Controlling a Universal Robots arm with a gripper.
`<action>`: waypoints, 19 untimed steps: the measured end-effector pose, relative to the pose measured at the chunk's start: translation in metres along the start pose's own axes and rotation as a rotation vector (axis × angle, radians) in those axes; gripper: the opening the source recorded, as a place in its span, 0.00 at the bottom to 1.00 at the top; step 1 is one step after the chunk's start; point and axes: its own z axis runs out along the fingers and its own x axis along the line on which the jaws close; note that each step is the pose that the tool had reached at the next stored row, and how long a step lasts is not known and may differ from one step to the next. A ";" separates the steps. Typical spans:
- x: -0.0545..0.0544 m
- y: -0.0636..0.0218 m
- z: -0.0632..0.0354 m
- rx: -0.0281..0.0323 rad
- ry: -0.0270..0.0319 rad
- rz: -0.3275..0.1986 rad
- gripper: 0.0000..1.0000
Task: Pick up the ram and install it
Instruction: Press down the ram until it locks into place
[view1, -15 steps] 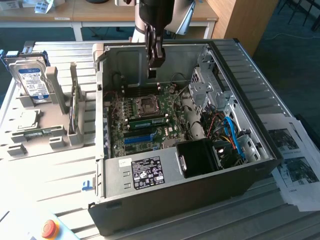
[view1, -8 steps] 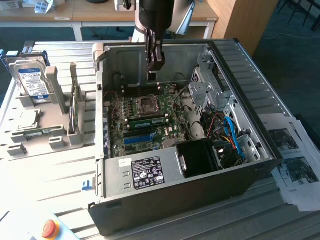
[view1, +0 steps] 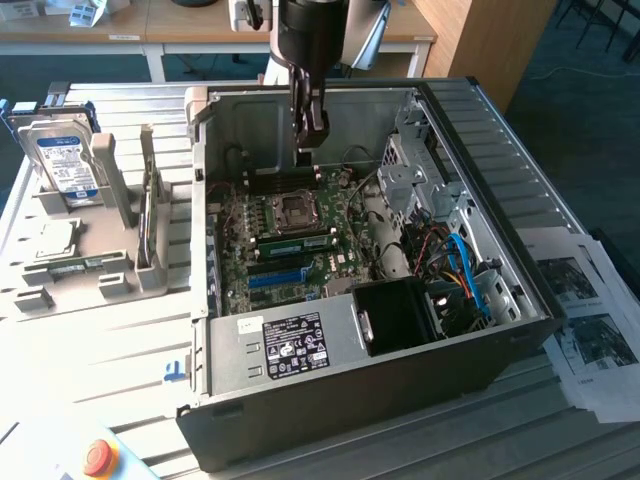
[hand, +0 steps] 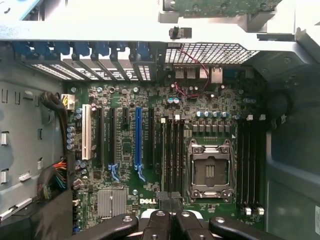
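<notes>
Currently: fingers (view1: 311, 128) closed together, nothing visibly between them, poised above the motherboard (view1: 290, 235) inside the open computer case (view1: 330, 350). One ram (view1: 296, 242) stick lies seated in a slot beside the processor socket (hand: 209, 171). Pickup apparently done; seating looks finished or nearly so.

Arm: black cylindrical wrist. Hand (view1: 311, 128) — black, narrow; black curved links joined by round silver pivot bolts at its base.
</notes>
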 end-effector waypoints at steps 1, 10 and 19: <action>0.000 0.0000 0.0011 0.0000 0.0001 0.000 0.10; 0.000 0.0000 0.0092 0.0001 -0.0001 0.000 0.10; 0.000 0.0000 0.0100 0.0000 0.0000 0.000 0.10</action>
